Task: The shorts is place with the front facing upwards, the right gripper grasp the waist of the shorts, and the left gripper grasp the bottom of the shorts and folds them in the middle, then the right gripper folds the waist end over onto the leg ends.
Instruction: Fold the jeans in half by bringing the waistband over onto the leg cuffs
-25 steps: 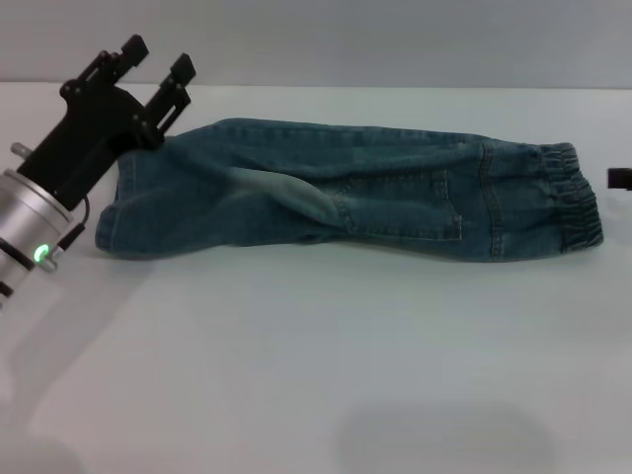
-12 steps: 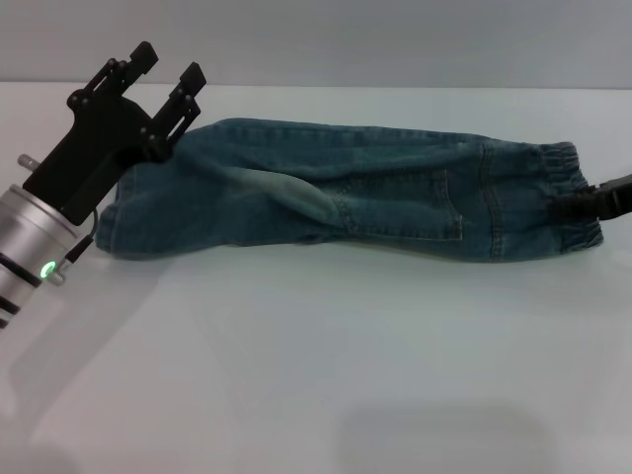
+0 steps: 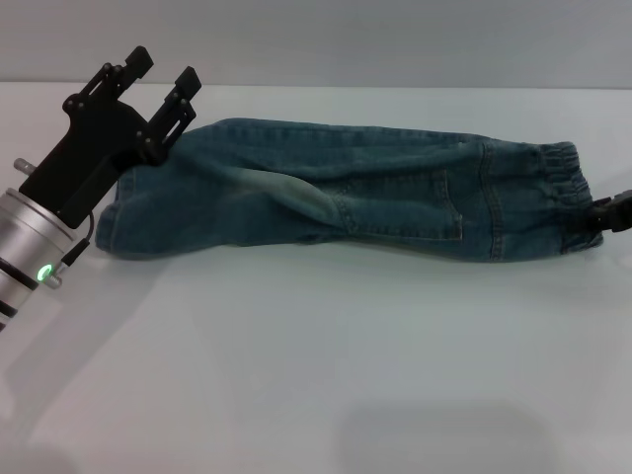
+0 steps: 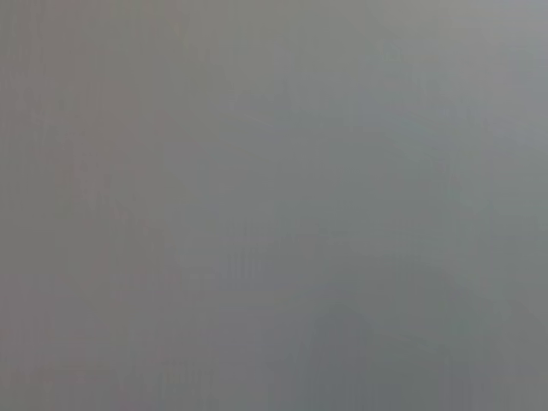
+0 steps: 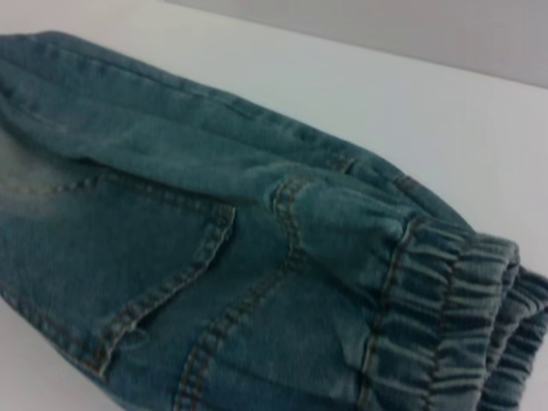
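The denim shorts [image 3: 346,188] lay already halved lengthwise on the desk [image 3: 316,375]. The left pincer [image 3: 158,84] gaped empty above their hems [image 3: 111,222]; the right pincer [image 3: 614,212], grip state indiscernible, neared the waistband [image 3: 571,197], which probably needed grasping next.

Faded blue denim shorts [image 3: 355,193], smooth matt white table [image 3: 316,375]
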`<state>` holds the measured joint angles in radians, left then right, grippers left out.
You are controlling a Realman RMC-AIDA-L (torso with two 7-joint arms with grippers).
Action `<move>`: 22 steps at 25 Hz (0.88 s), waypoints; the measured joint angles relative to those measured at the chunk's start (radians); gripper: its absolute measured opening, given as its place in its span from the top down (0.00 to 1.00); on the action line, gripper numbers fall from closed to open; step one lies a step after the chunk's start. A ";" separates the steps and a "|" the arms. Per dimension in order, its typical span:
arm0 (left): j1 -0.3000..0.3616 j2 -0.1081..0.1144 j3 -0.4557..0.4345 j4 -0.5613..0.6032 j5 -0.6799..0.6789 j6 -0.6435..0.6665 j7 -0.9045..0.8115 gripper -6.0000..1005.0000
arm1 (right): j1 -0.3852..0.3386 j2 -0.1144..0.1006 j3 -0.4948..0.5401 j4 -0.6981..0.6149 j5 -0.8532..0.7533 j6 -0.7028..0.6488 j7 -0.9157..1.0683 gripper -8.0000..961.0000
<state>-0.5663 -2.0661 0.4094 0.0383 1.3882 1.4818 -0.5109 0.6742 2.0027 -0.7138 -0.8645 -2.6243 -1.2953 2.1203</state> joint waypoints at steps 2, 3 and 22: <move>0.000 0.000 0.000 0.000 0.000 0.000 0.000 0.38 | -0.001 0.002 -0.001 -0.001 -0.007 -0.004 0.000 0.47; 0.000 0.000 -0.004 0.000 0.000 -0.001 0.001 0.38 | -0.002 0.003 -0.002 -0.001 -0.011 -0.006 0.000 0.47; 0.014 0.000 -0.009 0.000 0.000 0.010 0.002 0.38 | -0.019 0.015 -0.066 -0.005 -0.038 -0.002 -0.006 0.48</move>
<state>-0.5518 -2.0662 0.4002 0.0383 1.3887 1.4921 -0.5092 0.6551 2.0177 -0.7795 -0.8695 -2.6628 -1.2970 2.1144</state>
